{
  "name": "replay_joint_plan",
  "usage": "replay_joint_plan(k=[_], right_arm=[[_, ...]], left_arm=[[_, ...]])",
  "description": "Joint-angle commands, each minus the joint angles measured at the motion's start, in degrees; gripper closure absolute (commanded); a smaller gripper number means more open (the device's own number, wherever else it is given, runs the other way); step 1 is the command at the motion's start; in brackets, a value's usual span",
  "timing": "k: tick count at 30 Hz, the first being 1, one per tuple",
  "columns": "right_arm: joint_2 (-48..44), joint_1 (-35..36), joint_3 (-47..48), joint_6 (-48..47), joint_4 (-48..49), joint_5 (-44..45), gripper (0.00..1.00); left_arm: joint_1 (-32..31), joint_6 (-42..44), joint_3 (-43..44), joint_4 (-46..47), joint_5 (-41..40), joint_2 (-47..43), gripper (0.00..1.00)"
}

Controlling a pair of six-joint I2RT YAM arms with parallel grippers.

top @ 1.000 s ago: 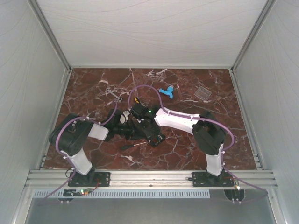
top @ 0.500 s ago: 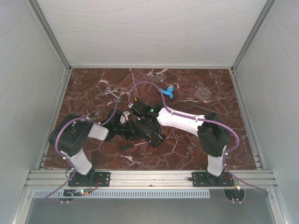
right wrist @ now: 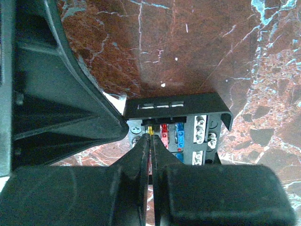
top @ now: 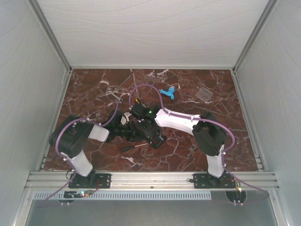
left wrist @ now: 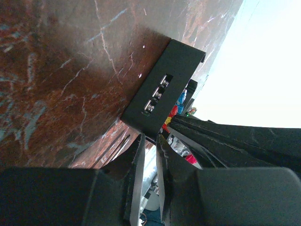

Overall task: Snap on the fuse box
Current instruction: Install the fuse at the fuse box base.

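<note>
While right fingers (right wrist: pixel 138 162) sit shut, fuse box (right wrist: pixel 188 106) at their tips

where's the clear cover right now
In the top view, the clear cover lies on the far right of the table, right of the light-blue piece, away from the fuse box.

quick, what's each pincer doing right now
left pincer: shut on the fuse box edge
right pincer: shut, nothing seen in it
</note>
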Motion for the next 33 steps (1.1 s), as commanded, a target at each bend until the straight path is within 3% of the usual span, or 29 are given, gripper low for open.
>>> replay_joint_plan(k=[1,11,19,25,30,33], right_arm=[[3.61,-0.63,1.65,0.54,-1.04,0.86,1.0],[9.32,-0.55,-3.92,1.54,-2.69,0.98,1.0],[-2.26,-0.6,-3.27,-0.1,1.02,-1.79,1.0],[-11.88,-3.96,-2.61,-0.9,2.87,-1.68,0.8],[-16.83,-13.45,-6.07,-1.71,5.2,-0.76,0.63],[-19.25,-22.45,-9.63,-2.27,9.36,-5.12,0.56]], left_arm=[[-0.4,1.02,1.6,0.56,0.43,-0.93,0.85],[-0.4,1.06,1.29,0.63,0.51,-0.9,0.86],[-0.4,1.17,1.24,0.4,-0.06,-1.6,0.84],[-0.4,3.76,2.68,-4.16,-2.02,-4.76,0.75],[-0.4,8.7,3.77,-10.05,-6.02,-10.33,0.54],[-0.4,13.08,4.17,-15.24,-11.14,-15.46,0.41]])
